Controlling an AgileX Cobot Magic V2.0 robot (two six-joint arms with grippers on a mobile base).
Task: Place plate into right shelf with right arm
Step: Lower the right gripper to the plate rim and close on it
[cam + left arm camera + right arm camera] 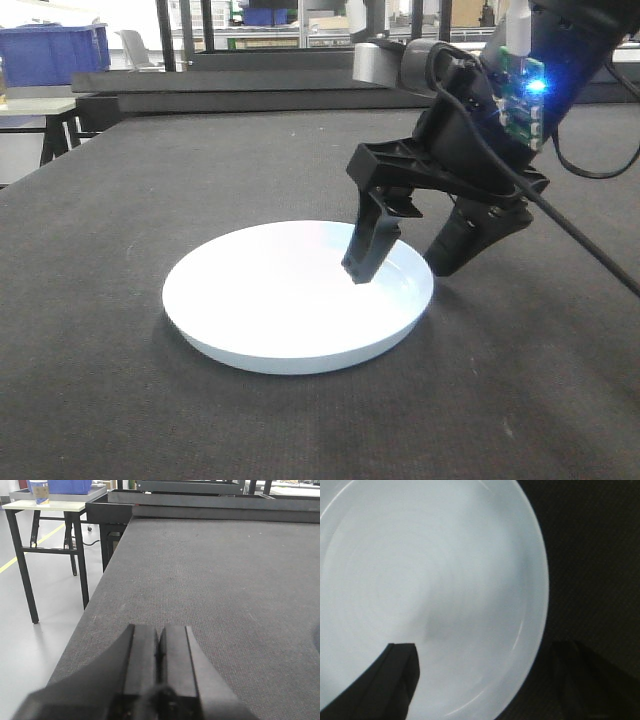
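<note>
So, the plate (298,300) lay flat and right side up on the dark grey tabletop (120,400), about mid-frame in the front view. Right gripper (400,270) was at the plate's edge toward the right of that view, spread wide and straddling the rim. One finger (365,245) was inside the plate, tip at or just above the white surface. The other (465,240) was outside, down beside the rim. Couldn't tell if either tip touched. Nothing pinched. Left gripper (159,655) sat low over the tabletop near its left edge, fingers pressed together, holding nothing.
</note>
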